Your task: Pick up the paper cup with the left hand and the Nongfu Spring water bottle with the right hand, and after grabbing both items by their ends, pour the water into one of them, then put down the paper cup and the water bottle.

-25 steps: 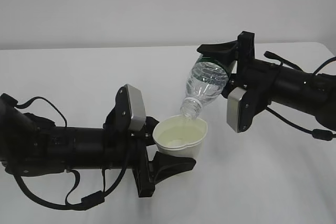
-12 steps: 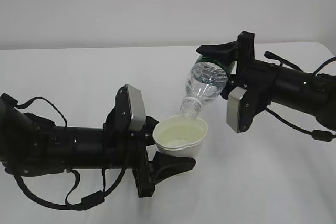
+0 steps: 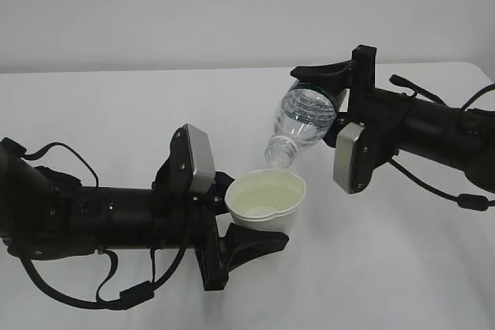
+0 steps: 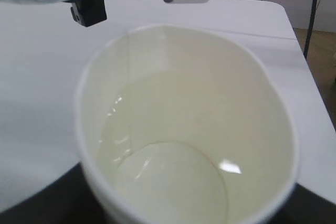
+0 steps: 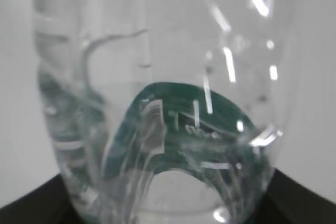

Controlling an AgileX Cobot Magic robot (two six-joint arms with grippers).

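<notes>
Paper cup held at base in left hand fingers, above counter; thin-walled, crushable, some water inside. Nongfu Spring water bottle at 1 o'clock of cup, tilted mouth-down, gripped at base by right hand; slick, springy plastic.

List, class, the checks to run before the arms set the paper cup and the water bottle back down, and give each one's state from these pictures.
1. Left gripper holds the paper cup: ok, fingers on both sides of it.
2. Cup upright, rim level: ok.
3. Water is in the cup: ok, about half full.
4. Right gripper holds the Nongfu Spring water bottle by its base end: ok.
5. Bottle mouth clear of the cup rim: ok, a gap shows.
6. Bottle turned upright: not ok, the neck slants down.
7. Pouring has stopped: cannot tell.
</notes>
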